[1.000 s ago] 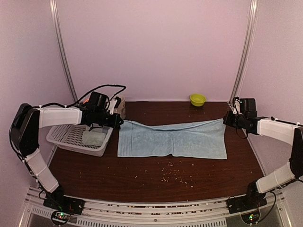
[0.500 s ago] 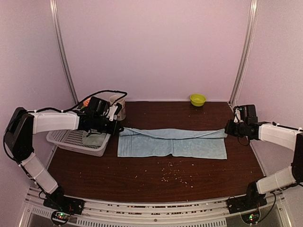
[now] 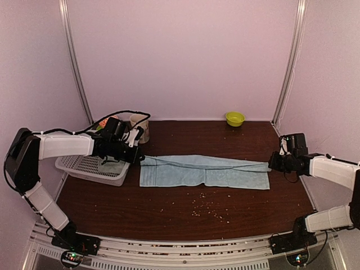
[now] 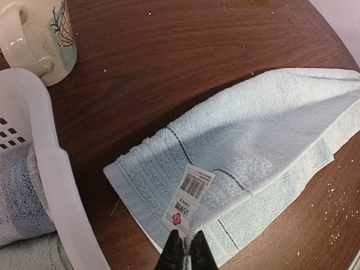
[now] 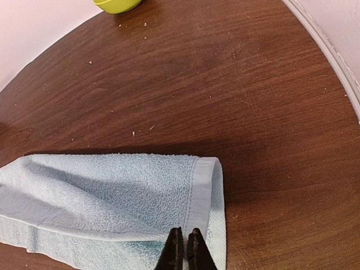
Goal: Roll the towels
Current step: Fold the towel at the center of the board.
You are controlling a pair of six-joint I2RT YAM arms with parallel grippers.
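Over the last second both arms draw the far edge of the towel [image 3: 205, 171] toward the near edge of the surface [image 3: 185, 225], so the cloth that lay spread wide now shows as a narrower band, doubled along its length. By my reading this is the lengthwise fold that prepares a slim strip for rolling, and the rolling itself is not yet begun. The left pincer [image 3: 138, 158] is closed on the towel's left corner, its tips pinched together over the hem just beside the printed label [image 4: 188, 198]. The right pincer [image 3: 273, 164] is likewise closed on the right end, gripping the top layer where it turns over. The towel lies across the middle of the surface, running from beside the basket to near the right edge. It is light blue terry, soft and nubby, with a flat woven border and thin dark stitch lines near the left end; the raised layer sags between the two grips and makes a long shallow crease. The surface is dark, glossy wood grain, speckled with pale crumbs [image 3: 205, 209] toward the near edge. At the left edge sits a white plastic mesh basket [image 3: 70, 163] with a pale cloth [image 3: 114, 166] inside, likely another towel. A cream glazed mug [image 3: 139, 125] stands at the far-left corner, and a small lime bowl [image 3: 234, 118] rests by the far edge.
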